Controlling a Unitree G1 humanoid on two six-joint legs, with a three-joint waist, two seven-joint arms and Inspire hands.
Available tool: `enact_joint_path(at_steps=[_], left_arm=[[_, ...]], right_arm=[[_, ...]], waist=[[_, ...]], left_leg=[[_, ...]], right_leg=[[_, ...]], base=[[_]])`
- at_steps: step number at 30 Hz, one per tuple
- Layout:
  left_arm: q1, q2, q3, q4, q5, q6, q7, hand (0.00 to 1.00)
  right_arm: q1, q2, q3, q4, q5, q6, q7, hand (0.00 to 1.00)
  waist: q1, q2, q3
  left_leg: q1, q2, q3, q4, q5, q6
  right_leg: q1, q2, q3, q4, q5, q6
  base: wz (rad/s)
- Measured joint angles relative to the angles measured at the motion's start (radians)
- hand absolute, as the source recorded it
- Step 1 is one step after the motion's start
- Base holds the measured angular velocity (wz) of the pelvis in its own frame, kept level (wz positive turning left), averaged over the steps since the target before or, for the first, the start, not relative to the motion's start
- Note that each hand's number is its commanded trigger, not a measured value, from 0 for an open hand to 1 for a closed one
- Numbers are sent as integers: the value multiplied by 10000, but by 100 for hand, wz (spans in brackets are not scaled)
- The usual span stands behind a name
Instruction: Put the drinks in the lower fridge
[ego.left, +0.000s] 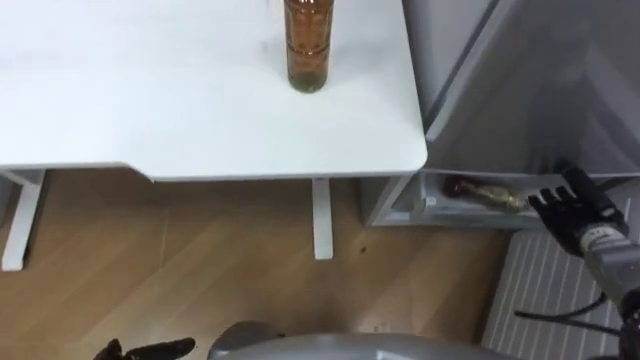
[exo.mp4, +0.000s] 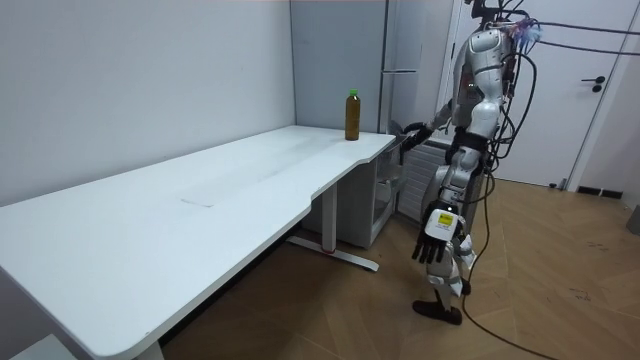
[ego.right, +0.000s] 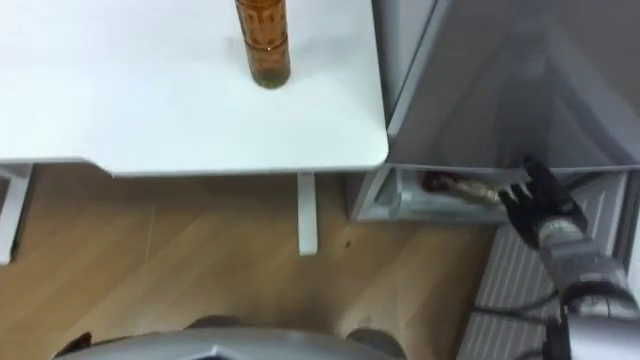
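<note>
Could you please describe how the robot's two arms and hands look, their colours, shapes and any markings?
Both hands are black, with slender fingers. The right hand joins a light grey, cylinder-shaped wrist, and the forearm behind it is silver-grey. In the room view, the left hand has a white block with a yellow mark at its wrist. The arm shells are silver-grey.

eye views: head, steeply down, close | room view: standing well off | shared: table (ego.left: 150, 100)

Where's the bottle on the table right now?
In the eye views the bottle stands upright near the right edge of the table, beside the fridge; the right hand is apart, at the fridge's open lower part.
</note>
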Motion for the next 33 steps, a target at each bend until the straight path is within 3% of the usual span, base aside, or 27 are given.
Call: enact_joint_path(at_steps=[1,7,10,13,14,20,29,33], left_arm=[[54,-105,9,12,-17,9,-13,0],[244,-430,20,-117,14,-11,-7,0],[303,-576,152,-14,17,-23,5,0],[465,-683,267,17,-20,-95,14,0],[490,-703,305,13,-18,-103,22,0],[433,-924,827,201,-77,-363,259,0],[417,-1363,1999,405,-1210,-454,1081,0],[71,-1387,3160,-181,-1588,-454,1987,0]], right_arm=[[352,192,-35,-190,-95,-152,173,0],[1687,1306,-71,-339,-376,-289,337,0],[1923,1739,-45,-34,-1085,-603,307,0],[2087,2088,231,480,-2123,-669,303,0],[2106,2135,322,568,-2269,-669,300,0],[2450,2482,681,1341,-3328,-775,192,0],[2716,2687,696,1857,-7746,-732,-394,0],[2674,2674,889,1872,-8905,-746,-777,0]], waist=[[-29,39,46],[-7,180,49],[-21,249,82],[-2,384,110],[-1,353,83],[-10,357,96],[51,402,121],[324,456,107]], left_leg=[[117,-11,-47,-11,-1,1],[286,6,-156,-130,-6,-5],[340,-22,-155,-130,7,-24],[593,-17,-159,-323,75,-64],[616,-17,-167,-329,75,-66],[613,-37,-424,-305,83,-96],[677,-77,-688,-276,57,-120],[696,-80,-742,-270,69,-134]], right_leg=[[162,2,-45,-62,36,20],[428,49,-191,-172,126,-19],[484,74,-213,-178,157,-41],[646,82,-223,-184,156,-39],[677,91,-236,-187,155,-38],[897,125,-518,-353,156,-40],[1148,142,-621,-495,154,-38],[1189,160,-527,-504,152,-35]], base=[[4],[3],[0],[0],[5],[13],[7],[4]])
